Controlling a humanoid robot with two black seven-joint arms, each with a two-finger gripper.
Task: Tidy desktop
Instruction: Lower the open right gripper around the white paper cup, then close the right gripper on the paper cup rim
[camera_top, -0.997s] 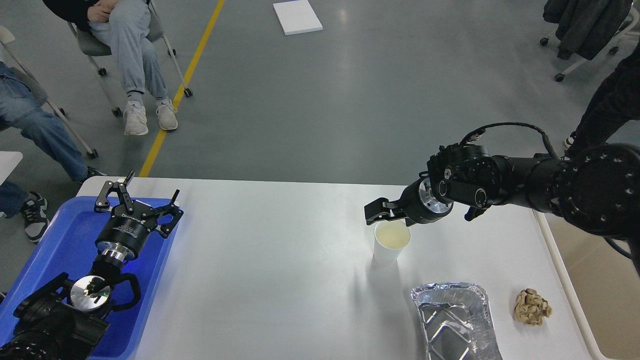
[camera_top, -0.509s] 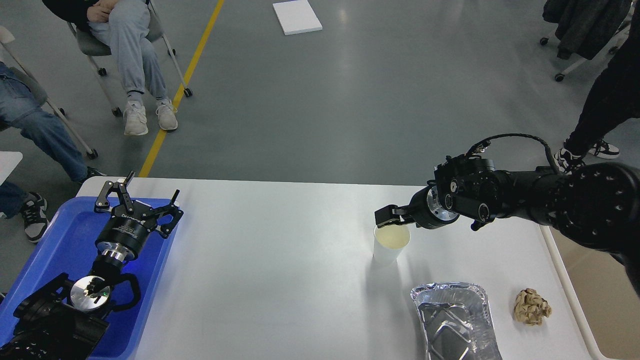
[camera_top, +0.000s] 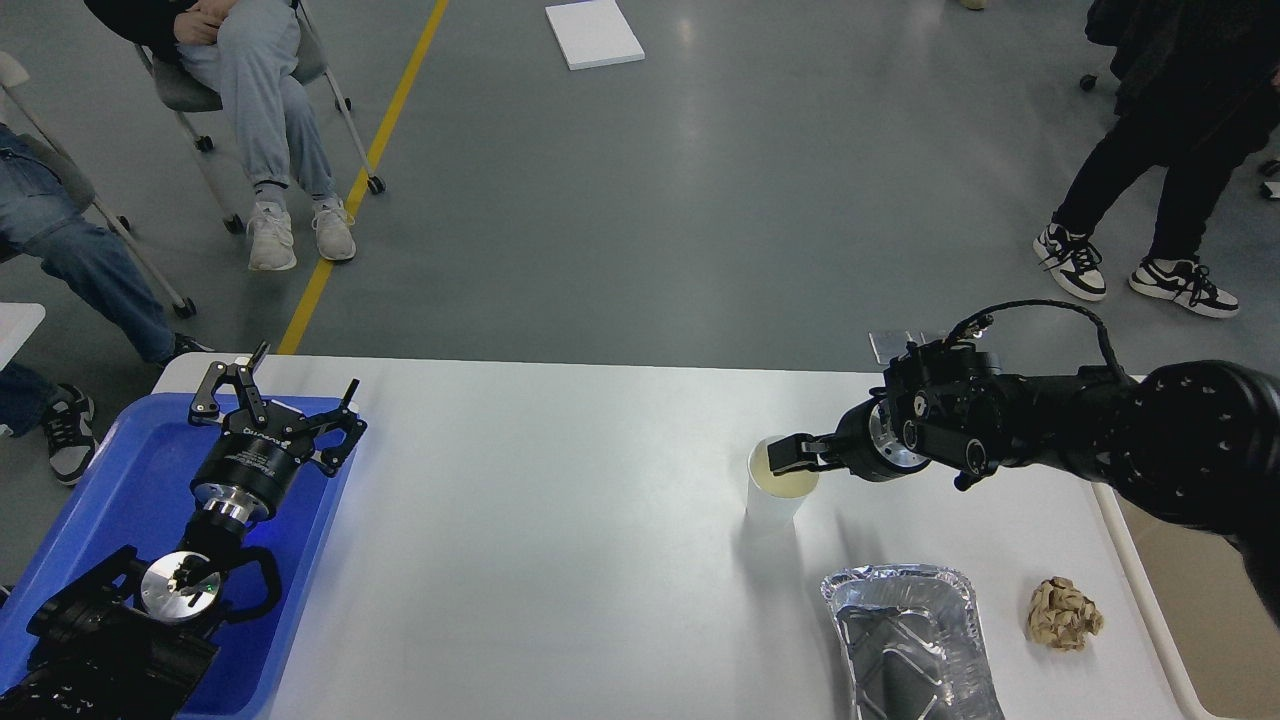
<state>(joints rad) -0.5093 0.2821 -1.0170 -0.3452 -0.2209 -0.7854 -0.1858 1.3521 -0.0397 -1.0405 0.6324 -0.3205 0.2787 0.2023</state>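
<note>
The desk (camera_top: 560, 560) fills the lower half of my head view, a glossy white top with rounded corners, its far edge against the grey floor. A white paper cup (camera_top: 778, 490) stands upright on its right half, with its pale inner wall showing. My right gripper (camera_top: 786, 456) comes in from the right and sits at the cup's mouth, over the far side of the rim. From here it is dark and seen from the side; it is open, but I cannot tell whether it is touching the rim at all.

Nearer to me, at the desk's front edge, a crinkled foil tray (camera_top: 905, 640) lies partly cut off by the bottom of the view. Just to its right, apart from it, lies a crumpled ball of brown paper (camera_top: 1065, 614). Beyond the desk's right edge I see a strip of a cream bin (camera_top: 1195, 600).

A blue tray (camera_top: 120, 480) rests on the left end of the desk. My left gripper (camera_top: 280, 395) is over its far right corner, fingers spread wide with nothing between them.

Past the desk, a yellow line (camera_top: 365, 175) runs across the floor. A seated person (camera_top: 255, 90) in light jeans and white shoes is at the top left, another in blue jeans (camera_top: 70, 250) at the left edge, and a standing person (camera_top: 1150, 170) in black is at the top right. A flat white box (camera_top: 594, 34) lies on the floor at the top.
</note>
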